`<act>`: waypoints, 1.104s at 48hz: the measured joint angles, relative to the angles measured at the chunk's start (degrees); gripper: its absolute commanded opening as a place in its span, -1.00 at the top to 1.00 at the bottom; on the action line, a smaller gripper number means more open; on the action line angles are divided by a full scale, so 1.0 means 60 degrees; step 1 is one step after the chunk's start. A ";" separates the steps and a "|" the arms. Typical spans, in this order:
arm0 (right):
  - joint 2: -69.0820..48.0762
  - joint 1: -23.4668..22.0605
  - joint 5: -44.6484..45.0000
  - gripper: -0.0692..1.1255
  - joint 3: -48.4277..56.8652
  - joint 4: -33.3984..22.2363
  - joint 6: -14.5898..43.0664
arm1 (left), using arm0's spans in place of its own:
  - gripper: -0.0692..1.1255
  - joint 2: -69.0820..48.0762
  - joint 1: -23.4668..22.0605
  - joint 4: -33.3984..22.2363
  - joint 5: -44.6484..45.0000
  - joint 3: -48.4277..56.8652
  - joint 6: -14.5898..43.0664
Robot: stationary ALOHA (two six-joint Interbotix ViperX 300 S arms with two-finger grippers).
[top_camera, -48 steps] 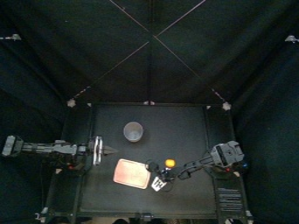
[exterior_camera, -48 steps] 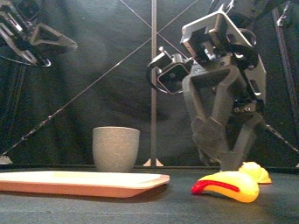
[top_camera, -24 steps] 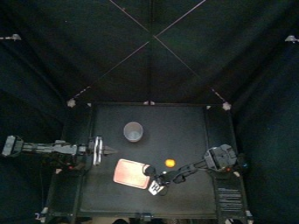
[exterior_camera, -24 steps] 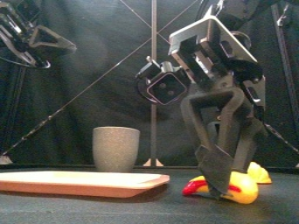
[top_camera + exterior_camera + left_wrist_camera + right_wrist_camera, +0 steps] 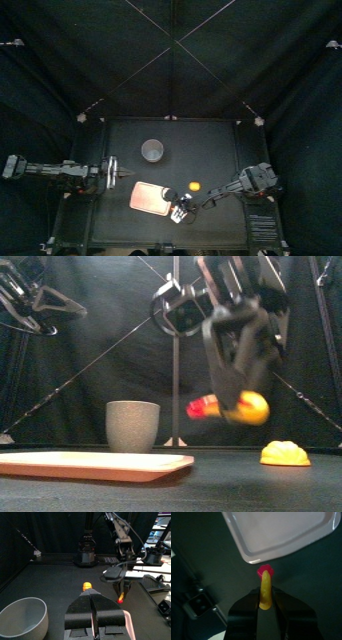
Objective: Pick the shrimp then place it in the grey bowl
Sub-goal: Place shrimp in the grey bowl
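Note:
The shrimp (image 5: pixel 227 408), yellow with a red tail, hangs in the air well above the table, with my right gripper (image 5: pixel 238 394) shut on it. In the right wrist view the shrimp (image 5: pixel 265 576) sticks out between the shut jaws, just off a corner of the pink tray (image 5: pixel 284 532). The tall grey speckled cup (image 5: pixel 132 426) stands upright to the left, further back; from above this cup (image 5: pixel 154 150) lies behind the tray (image 5: pixel 144 196). My left gripper (image 5: pixel 124 173) rests shut at the left, its jaws (image 5: pixel 93 607) pointing across the table.
A second small yellow-orange toy (image 5: pixel 285 453) lies on the table at the right, seen from above (image 5: pixel 195 186) beside the tray's far right corner. The pink tray (image 5: pixel 94 464) lies flat at the front left with nothing on it.
My right gripper came down onto the shrimp on the table, shut on it and has lifted it up. The left arm has not moved.

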 measured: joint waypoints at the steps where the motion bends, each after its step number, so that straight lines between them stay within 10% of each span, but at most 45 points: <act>1: -0.0146 -0.0029 0.0015 0.10 0.0000 -0.0176 0.0000 | 0.77 0.0000 0.0000 0.0015 0.0000 0.0000 0.0015; 23: -0.1113 -0.2959 -0.1729 0.10 -0.0044 -0.4907 0.0059 | 0.77 0.0000 0.0015 0.0103 -0.0015 0.0015 0.0029; 53: -0.0073 -0.5874 -0.6870 0.08 -0.0088 -0.5010 0.0088 | 0.77 0.0015 0.0029 0.0088 -0.0029 0.0088 0.0029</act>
